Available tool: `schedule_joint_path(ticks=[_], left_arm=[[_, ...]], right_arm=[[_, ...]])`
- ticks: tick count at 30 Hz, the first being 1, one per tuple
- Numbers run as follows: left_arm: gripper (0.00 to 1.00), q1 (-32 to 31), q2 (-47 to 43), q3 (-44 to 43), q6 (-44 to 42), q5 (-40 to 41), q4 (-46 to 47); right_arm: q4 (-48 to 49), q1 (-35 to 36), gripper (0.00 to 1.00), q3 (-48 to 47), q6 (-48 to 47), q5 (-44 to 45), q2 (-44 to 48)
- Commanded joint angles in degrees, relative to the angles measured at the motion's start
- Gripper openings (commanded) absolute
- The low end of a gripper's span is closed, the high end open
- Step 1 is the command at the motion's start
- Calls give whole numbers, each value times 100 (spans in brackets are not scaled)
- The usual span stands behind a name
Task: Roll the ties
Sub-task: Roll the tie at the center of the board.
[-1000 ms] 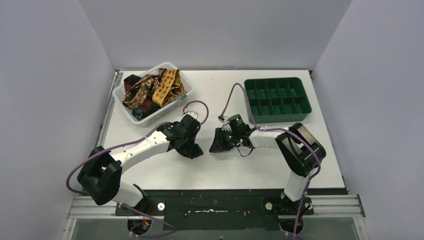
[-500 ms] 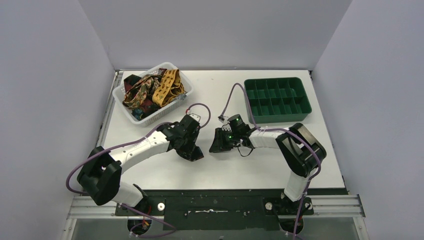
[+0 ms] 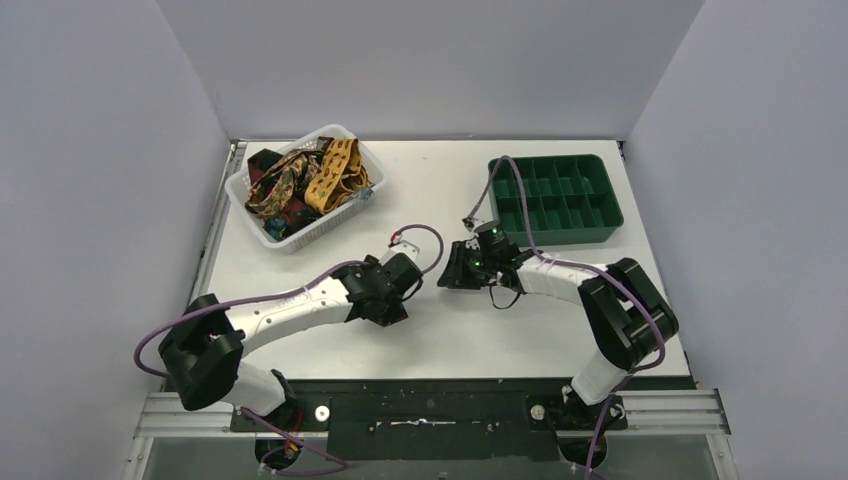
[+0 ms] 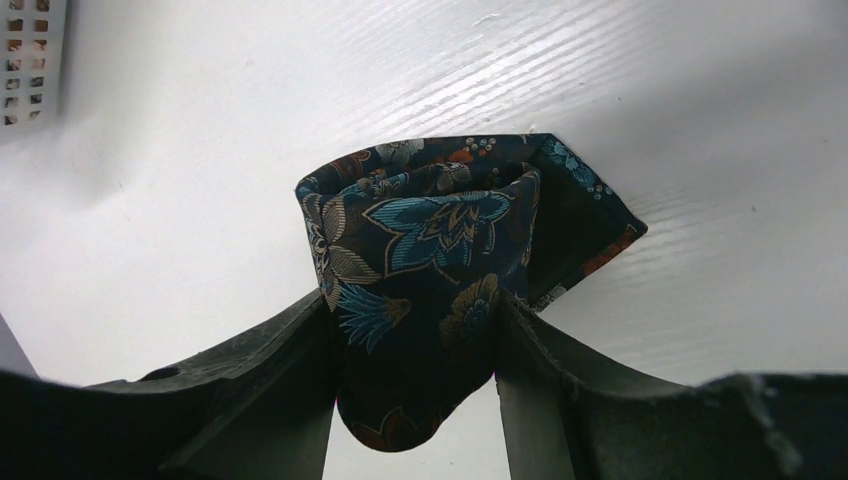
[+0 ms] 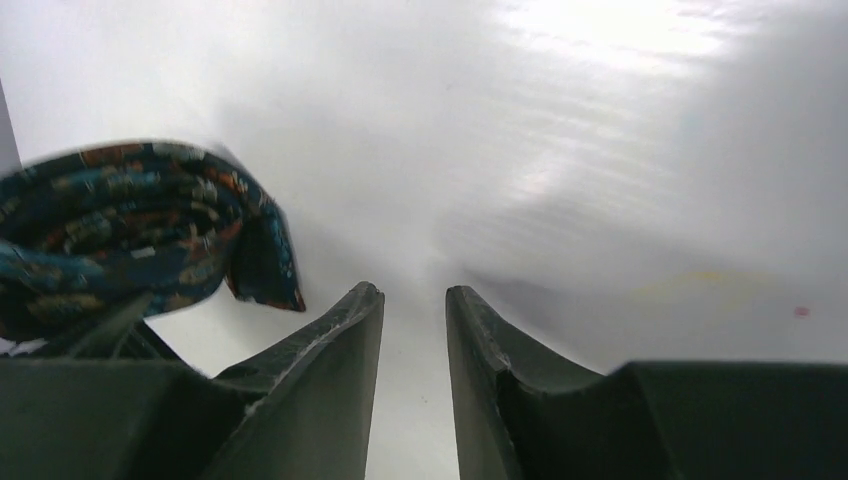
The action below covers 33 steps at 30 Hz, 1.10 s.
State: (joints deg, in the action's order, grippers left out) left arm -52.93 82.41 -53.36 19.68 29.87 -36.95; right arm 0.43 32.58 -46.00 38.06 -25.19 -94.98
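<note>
A dark tie with a multicoloured floral print [image 4: 430, 220] is rolled into a coil above the white table. My left gripper [image 4: 412, 300] is shut on this roll, one finger on each side, with the pointed end sticking out to the right. In the top view the left gripper [image 3: 392, 305] covers the roll. My right gripper [image 5: 415, 292] stands just right of it, empty, its fingers a narrow gap apart over bare table; the roll [image 5: 120, 230] shows at its left. In the top view the right gripper [image 3: 450, 277] is near the table's middle. Several other ties [image 3: 300, 180], mustard-yellow, dark red and brown, lie piled in a basket.
The white mesh basket [image 3: 243, 190] stands at the back left. A green compartment tray [image 3: 600, 228] stands at the back right. Purple cables loop above both wrists. Grey walls close the table on three sides.
Both grippers have shifted. The left one carried the rolled tie along; the right one moved right and slightly back, toward the green tray.
</note>
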Motion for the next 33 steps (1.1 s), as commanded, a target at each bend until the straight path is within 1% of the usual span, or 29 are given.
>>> schedule_joint_path(ticks=[1, 8, 10, 15, 17, 19, 21, 26, 28, 31, 32, 33], left_arm=[[52, -413, 195, -149, 311, 782, -89], [52, -993, 924, -432, 816, 1165, -271], [54, -1159, 1182, -603, 1007, 1350, -444], [55, -1575, 1953, -1118, 1555, 1687, -925], [56, -1661, 2147, -1246, 1673, 1672, -1003], [59, -1708, 2235, -1302, 1719, 1465, -944], [62, -1737, 2193, -1284, 1690, 1235, -780], [73, -1715, 1835, -1278, 1522, 764, -406], [75, -1660, 1598, -1346, 1425, 606, -290], [78, -1593, 1172, -1447, 1350, 468, -188], [79, -1543, 980, -1425, 1335, 404, -120], [80, -1501, 693, -1360, 1322, 314, -26]], right_arm=[[-25, -311, 32, 29, 87, 458, 450], [-322, -707, 33, 44, 72, 662, 646], [-335, -776, 33, 63, 59, 662, 677], [-398, -837, 34, 81, 18, 688, 726], [-410, -873, 35, 95, 17, 704, 734], [-418, -905, 36, 112, 11, 706, 747], [-440, -949, 37, 113, -18, 692, 753], [-454, -1062, 40, 95, -116, 543, 762], [-370, -1076, 43, 91, -168, 339, 770], [-194, -1091, 44, 104, -242, 55, 846], [-132, -1094, 45, 115, -246, -46, 872], [-92, -1095, 51, 136, -236, -138, 905]])
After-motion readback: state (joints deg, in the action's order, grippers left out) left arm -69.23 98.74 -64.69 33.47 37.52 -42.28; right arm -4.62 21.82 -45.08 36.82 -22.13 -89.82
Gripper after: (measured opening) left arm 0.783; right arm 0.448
